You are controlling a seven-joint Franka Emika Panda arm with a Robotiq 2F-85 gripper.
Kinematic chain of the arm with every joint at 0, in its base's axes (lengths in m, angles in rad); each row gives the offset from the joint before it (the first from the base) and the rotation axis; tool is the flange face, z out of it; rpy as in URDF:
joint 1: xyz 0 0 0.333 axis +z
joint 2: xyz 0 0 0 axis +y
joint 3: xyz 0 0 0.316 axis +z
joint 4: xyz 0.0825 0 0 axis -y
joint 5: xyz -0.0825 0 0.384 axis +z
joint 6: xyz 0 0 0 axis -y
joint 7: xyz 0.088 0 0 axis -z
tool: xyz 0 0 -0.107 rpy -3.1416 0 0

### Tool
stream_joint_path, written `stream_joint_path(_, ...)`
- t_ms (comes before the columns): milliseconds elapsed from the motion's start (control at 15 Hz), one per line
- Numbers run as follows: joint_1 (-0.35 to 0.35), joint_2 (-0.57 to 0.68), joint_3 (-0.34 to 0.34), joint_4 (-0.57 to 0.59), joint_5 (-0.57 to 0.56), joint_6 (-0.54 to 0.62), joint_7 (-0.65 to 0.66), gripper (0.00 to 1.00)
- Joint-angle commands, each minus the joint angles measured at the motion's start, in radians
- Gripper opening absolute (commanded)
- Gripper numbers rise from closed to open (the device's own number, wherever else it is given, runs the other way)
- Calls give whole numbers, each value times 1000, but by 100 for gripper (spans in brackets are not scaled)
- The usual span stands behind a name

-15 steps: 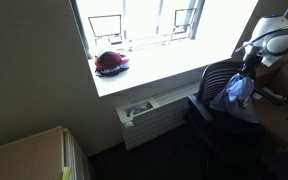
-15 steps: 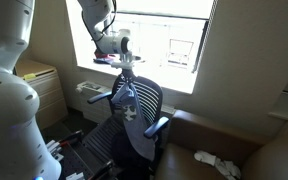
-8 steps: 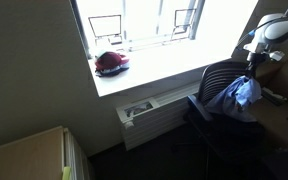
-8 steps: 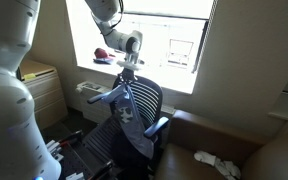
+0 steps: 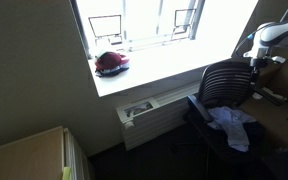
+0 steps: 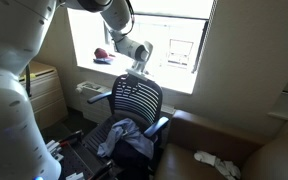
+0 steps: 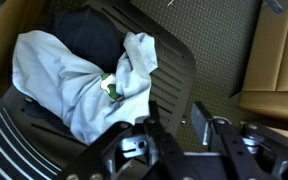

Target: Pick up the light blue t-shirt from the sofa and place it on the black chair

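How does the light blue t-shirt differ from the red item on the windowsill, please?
The light blue t-shirt is pale, crumpled and spread out; the red item is dark and compactly rounded. The t-shirt lies on the seat of the black chair; the red item sits higher, on the windowsill. Both lie clear of the gripper, which is open above the chair.

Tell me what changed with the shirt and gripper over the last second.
The gripper let go of the light blue t-shirt, which fell from the air onto the seat of the black chair. The gripper is open above it. The chair and the red object on the windowsill stayed put.
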Motion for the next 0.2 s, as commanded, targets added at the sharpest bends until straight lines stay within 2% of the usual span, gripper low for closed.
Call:
stream_joint_path(0, -5, 2, 8, 4, -3, -3, 3, 41)
stream_joint_path(133, -4, 1, 9, 6, -3, -4, 3, 41)
